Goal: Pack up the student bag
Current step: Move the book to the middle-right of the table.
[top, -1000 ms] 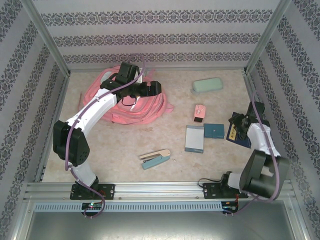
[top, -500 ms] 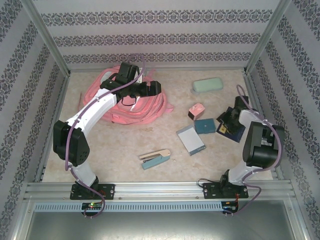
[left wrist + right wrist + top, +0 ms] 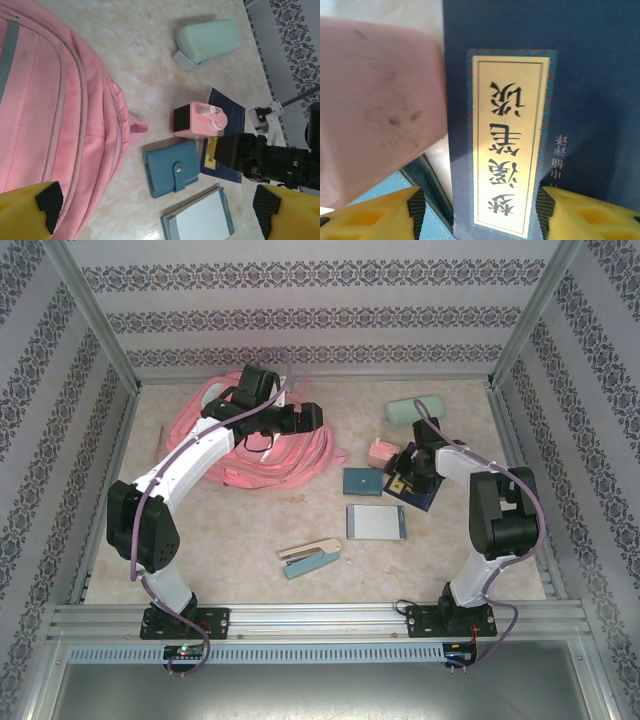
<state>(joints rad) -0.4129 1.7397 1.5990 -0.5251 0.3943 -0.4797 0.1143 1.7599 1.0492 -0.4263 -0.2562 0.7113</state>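
The student bag (image 3: 205,430) is the big pink backpack lying at the back left; its pink fabric takes up the left of the left wrist view (image 3: 45,100). My left gripper (image 3: 303,417) hovers over its right edge, open and holding nothing (image 3: 157,210). My right gripper (image 3: 405,478) is low over a navy booklet (image 3: 420,497) with a gold label (image 3: 507,140). Its yellow fingers (image 3: 547,210) stand apart, one over the booklet and one past its left edge, so the gripper (image 3: 480,212) is open. A pink box (image 3: 375,100) touches the booklet's left side.
A teal wallet (image 3: 360,482), a squared notepad (image 3: 376,522) and the pink box (image 3: 380,452) crowd round the booklet. A mint pencil case (image 3: 415,410) lies at the back right. A teal stapler (image 3: 310,557) sits near the front middle. Patterned walls enclose the table.
My right arm swept left across the table, carrying the navy booklet along and shoving the pink box, wallet and notepad leftward. The left arm held still.
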